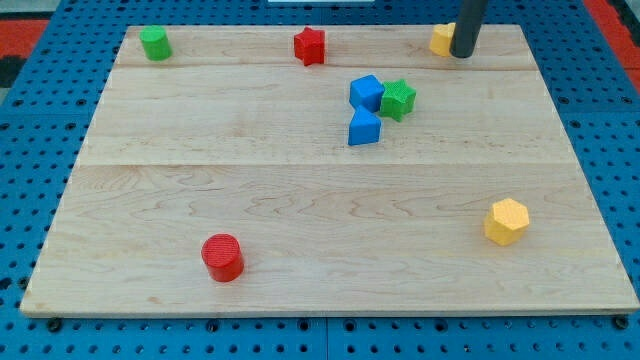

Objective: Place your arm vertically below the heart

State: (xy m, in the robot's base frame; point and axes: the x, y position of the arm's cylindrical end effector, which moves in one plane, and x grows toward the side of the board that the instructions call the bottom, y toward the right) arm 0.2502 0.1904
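The wooden counter [300, 200] fills the view, and my tip [462, 54] rests at its top right, touching the right side of a partly hidden yellow block [441, 39] whose shape, perhaps the heart, I cannot tell. The tool is a plain rod with nothing to open, holding nothing. Near the middle cluster two blue blocks [366, 92] [364, 128] and a green block [398, 99].

A pale wooden board [300, 210] of joined planks fills the view. Around it lies a blue pegboard surface [40, 120]. Red matting [25, 25] shows at the top corners.
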